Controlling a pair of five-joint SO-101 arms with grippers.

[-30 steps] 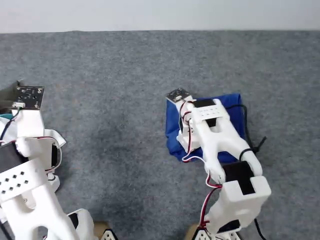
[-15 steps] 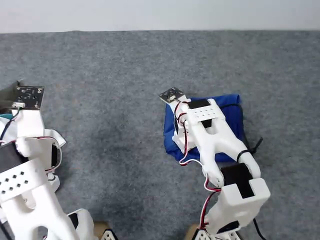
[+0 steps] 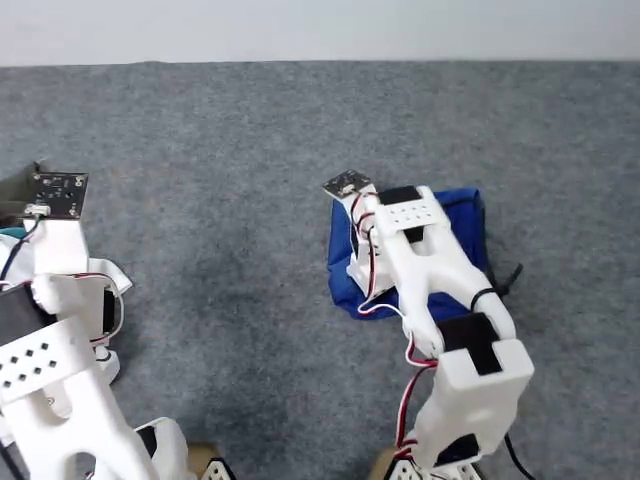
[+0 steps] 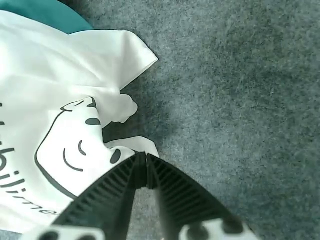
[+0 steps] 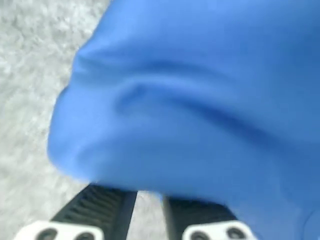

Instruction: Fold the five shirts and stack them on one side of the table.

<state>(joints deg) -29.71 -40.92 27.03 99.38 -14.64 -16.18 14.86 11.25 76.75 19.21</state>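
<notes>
The right gripper (image 5: 147, 194) is slightly open at the edge of the blue shirt (image 3: 462, 222), which lies bunched right of the table's (image 3: 220, 140) middle, directly beneath that arm. The left gripper (image 4: 145, 161), pinched together, sits well apart at the left edge, over a white shirt (image 4: 60, 85).

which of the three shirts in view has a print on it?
The white shirt at the left gripper: it bears a drawn face and some lettering. The blue shirt and the teal shirt show only plain cloth.

Folded blue shirt (image 3: 472, 226) on grey table (image 3: 200, 150); rumpled white printed shirt (image 4: 60, 90) overlapping teal shirt (image 4: 55, 12).
</notes>
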